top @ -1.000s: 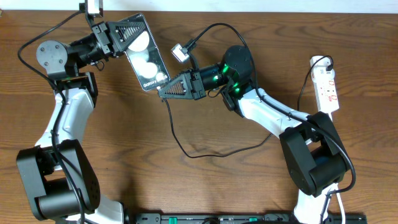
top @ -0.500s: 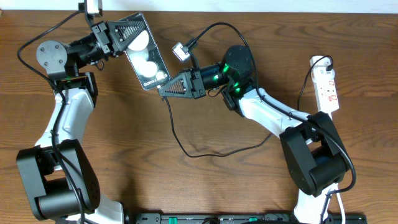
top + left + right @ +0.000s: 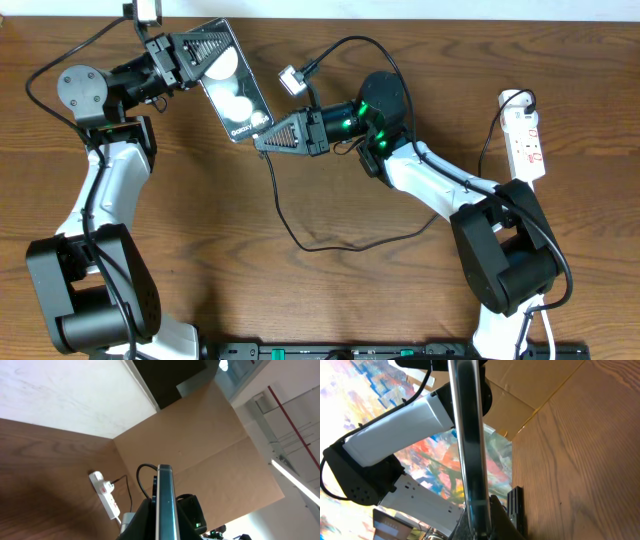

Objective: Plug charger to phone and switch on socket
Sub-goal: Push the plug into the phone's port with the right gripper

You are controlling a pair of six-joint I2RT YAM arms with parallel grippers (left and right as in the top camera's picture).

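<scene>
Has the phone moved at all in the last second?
Yes, barely: the phone, held in the left end effector, has edged toward the table's far edge, while the socket lies where it was.

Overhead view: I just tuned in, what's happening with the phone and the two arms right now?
The left gripper holds the phone by its top end. The right gripper is shut on the plug end of the charger, right at the phone's lower edge; whether the plug is seated cannot be told. The socket lies at the far right, with neither gripper near it.
</scene>
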